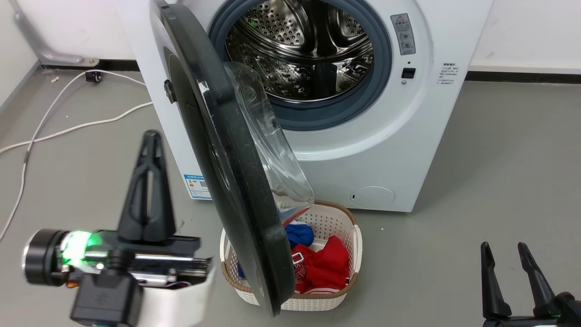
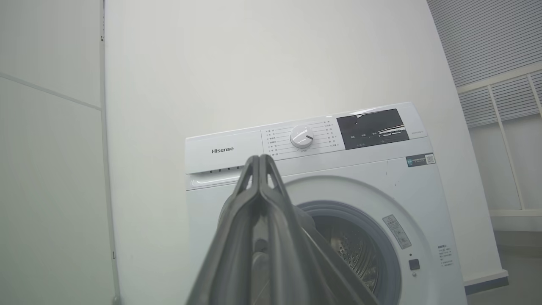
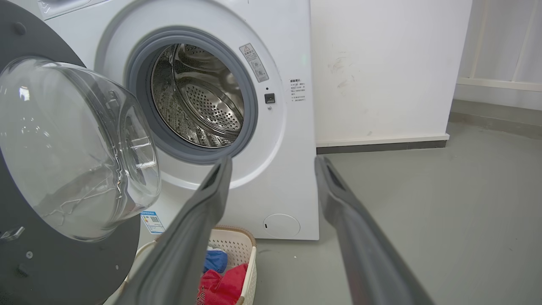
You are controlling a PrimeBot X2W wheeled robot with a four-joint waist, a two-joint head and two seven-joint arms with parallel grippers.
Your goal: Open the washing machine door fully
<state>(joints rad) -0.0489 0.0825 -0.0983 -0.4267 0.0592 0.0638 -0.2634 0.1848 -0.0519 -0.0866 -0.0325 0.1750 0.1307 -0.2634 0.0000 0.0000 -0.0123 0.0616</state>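
While the washing machine door [image 1: 213,150] juts out half-swung and edge-on, the left gripper [image 1: 152,138], fingers pressed together and empty, sits near its outer face; the right gripper [image 1: 504,247], spread open, hangs well apart.
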